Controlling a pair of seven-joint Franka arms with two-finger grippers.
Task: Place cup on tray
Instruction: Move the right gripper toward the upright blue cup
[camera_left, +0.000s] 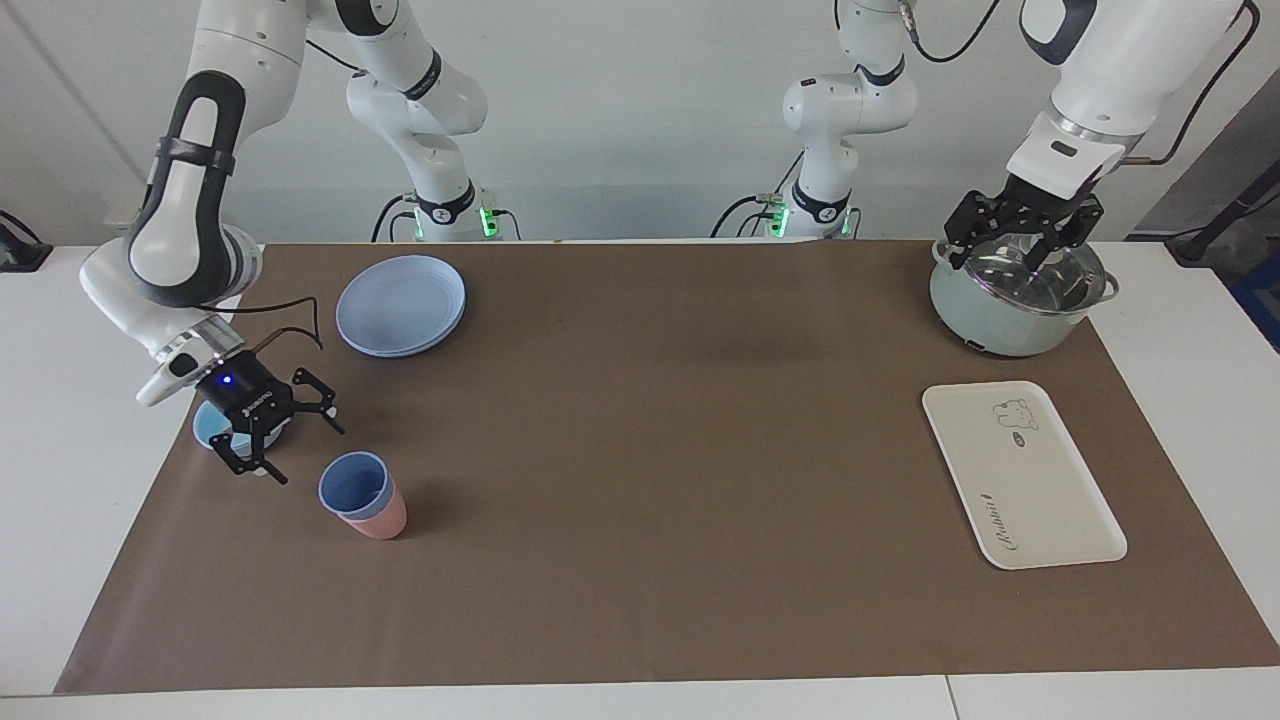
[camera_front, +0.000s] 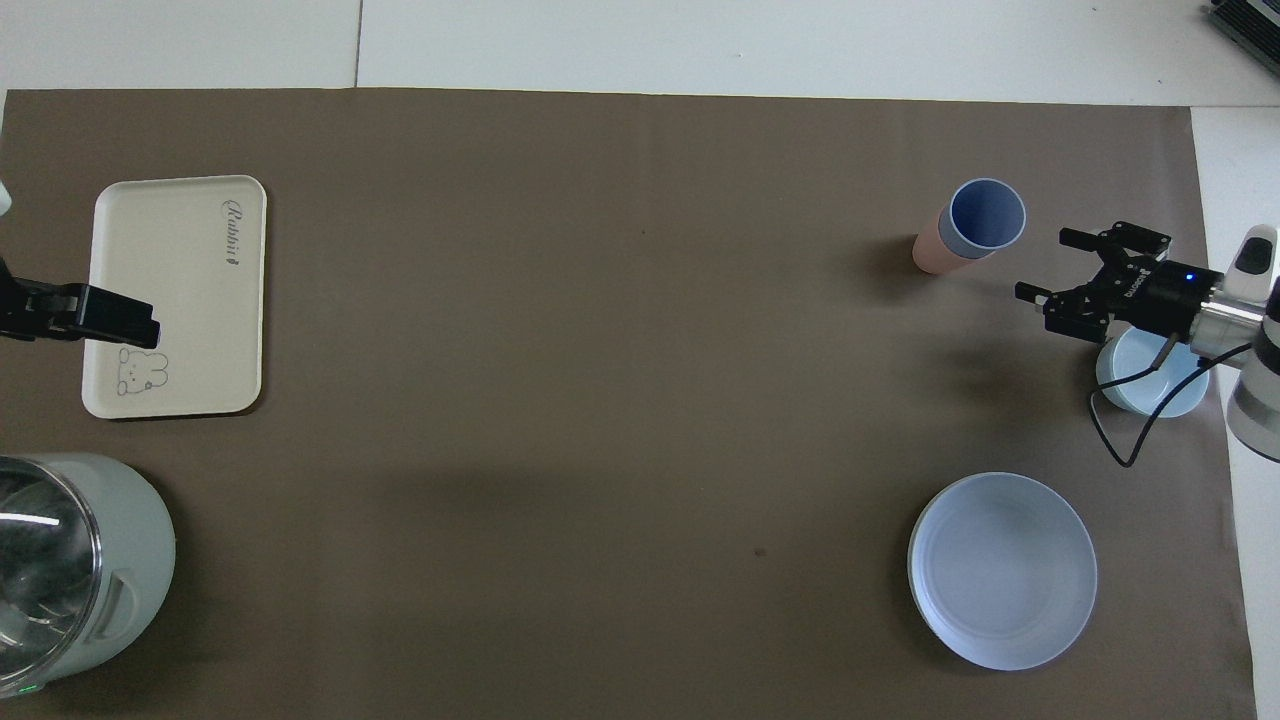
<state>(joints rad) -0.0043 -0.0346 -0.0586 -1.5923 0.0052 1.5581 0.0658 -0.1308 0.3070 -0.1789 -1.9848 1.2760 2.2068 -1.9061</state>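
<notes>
Right hand, fingers spread wide and holding nothing, hangs low over the worktop beside the small light-blue bowl at the right arm's end. Just beside the hand stands the cup, upright, nested inside a pink cup of like size. Nearer the robots lies the round blue plate. The tray lies well apart at the left arm's end, bare. Left hand, fingers parted, waits high up near the tray.

The cup appears light, stiff and smooth. Pinch across its rim wall, since the pink cup may lift with it.
</notes>
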